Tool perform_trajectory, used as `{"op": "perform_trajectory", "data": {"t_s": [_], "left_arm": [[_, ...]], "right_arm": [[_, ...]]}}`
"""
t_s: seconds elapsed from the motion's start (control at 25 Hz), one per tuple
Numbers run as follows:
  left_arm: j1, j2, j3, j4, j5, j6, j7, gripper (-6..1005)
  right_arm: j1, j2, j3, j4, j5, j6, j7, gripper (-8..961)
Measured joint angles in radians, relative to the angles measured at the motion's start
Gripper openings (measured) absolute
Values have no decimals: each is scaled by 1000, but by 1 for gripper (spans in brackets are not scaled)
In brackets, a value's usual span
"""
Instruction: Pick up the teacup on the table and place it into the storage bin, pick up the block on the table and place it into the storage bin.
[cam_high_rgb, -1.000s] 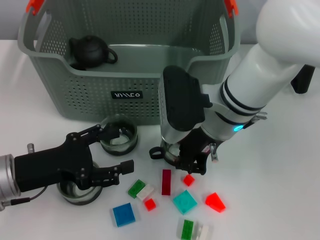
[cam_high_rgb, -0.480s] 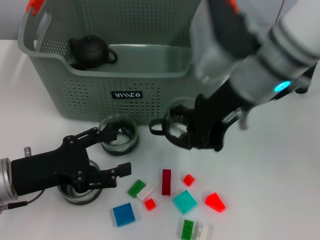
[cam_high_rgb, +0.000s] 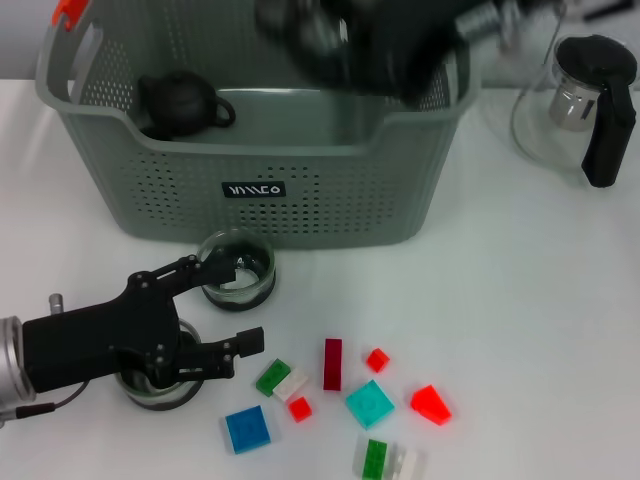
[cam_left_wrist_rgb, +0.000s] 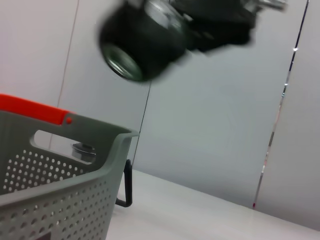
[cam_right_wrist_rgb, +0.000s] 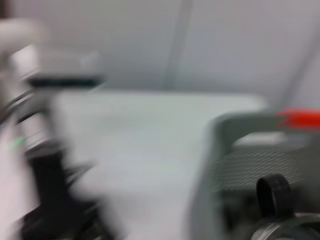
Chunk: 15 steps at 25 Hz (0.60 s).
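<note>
Teacup (cam_right_wrist_rgb: 280, 220), dark handle loop visible in the right wrist view, carried high above the storage bin (cam_high_rgb: 250, 190); in the head view it is lost in the blurred right gripper (cam_high_rgb: 370, 40) over the bin's far rim. Right fingers: cannot tell whether they are closed on it. Bin grey-green, perforated, orange-red clip (cam_high_rgb: 68, 10) at its left corner, small black label (cam_high_rgb: 253, 189) on the near wall; dark teapot (cam_high_rgb: 180, 103) inside, left end. Blocks scattered on the white worktop (cam_high_rgb: 540, 330) in front of the bin: dark red bar (cam_high_rgb: 332, 363), teal square (cam_high_rgb: 370, 403), blue square (cam_high_rgb: 247, 429), red wedge (cam_high_rgb: 430, 404). Left gripper (cam_high_rgb: 230, 310) low at near left, fingers spread, over a glass cup (cam_high_rgb: 155, 385); second glass cup (cam_high_rgb: 238, 268) just before the bin. Glass pitcher (cam_high_rgb: 580, 100) with black handle at far right
</note>
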Motion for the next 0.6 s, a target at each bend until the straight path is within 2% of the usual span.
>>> {"op": "perform_trajectory", "data": {"t_s": [0.12,0.28,0.48,0.6], "left_arm": [[-3,1,0,0,1,7,0,879],[-7,3,0,1,2,17,1,878],[-7,3,0,3,2,18,1,878],[-8,3,0,4,3,22,2,877]], "right_arm": [[-3,-6,0,66,-12,180,16,58],[35,-20,-3,259,-60,368,22,57],[108,-32,-7,514,-131,550,19,57],[143,-34,-7,629,-158,616,11,57]]}}
